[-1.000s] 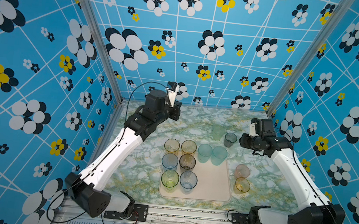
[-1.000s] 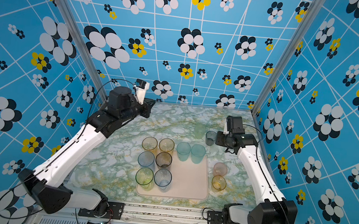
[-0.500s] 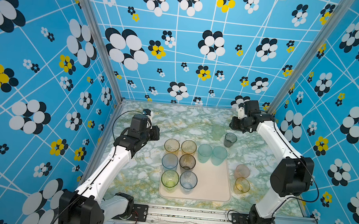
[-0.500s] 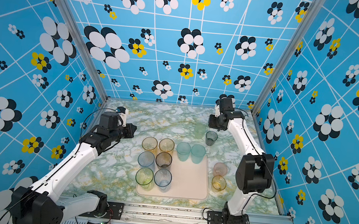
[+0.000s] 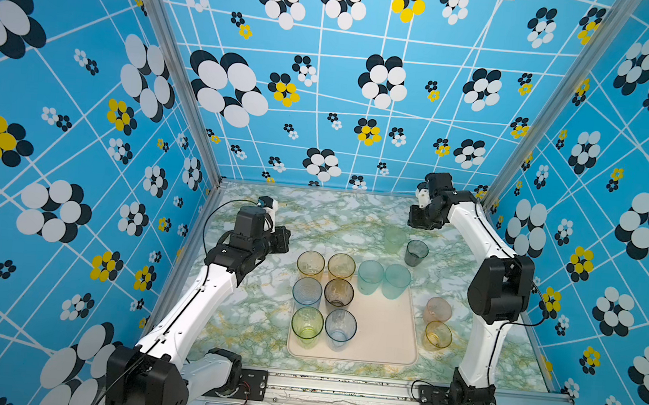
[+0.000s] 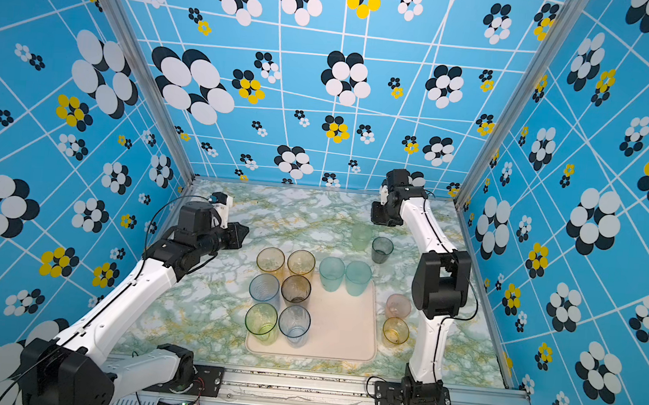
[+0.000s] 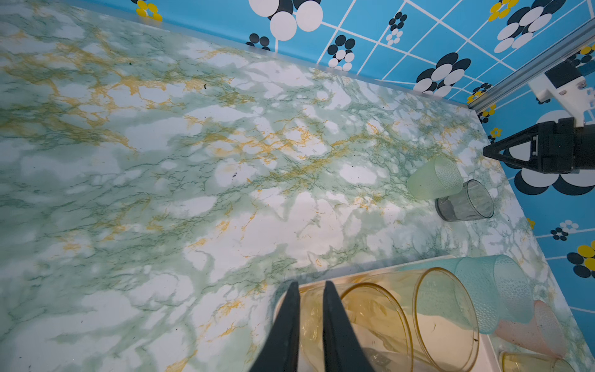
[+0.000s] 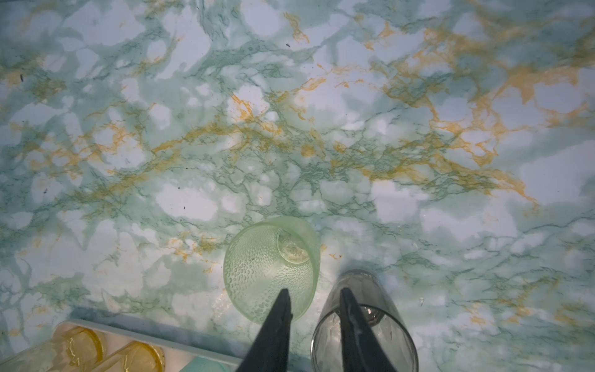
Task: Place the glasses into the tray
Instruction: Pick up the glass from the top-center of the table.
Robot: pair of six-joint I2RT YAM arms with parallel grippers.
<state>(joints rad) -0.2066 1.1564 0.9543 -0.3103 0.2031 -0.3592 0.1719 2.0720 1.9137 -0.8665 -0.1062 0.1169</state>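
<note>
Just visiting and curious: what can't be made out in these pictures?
- Right wrist view: grey glass, cut off by the picture's edge and partly behind the right pincer.
- Left wrist view: pink glass, partly behind a teal glass.
- Both top views: gap of the left pincer, too small and dark.

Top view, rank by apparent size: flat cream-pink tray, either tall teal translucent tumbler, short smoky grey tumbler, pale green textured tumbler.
1. flat cream-pink tray
2. tall teal translucent tumbler
3. short smoky grey tumbler and pale green textured tumbler: look alike, so unranked.
</note>
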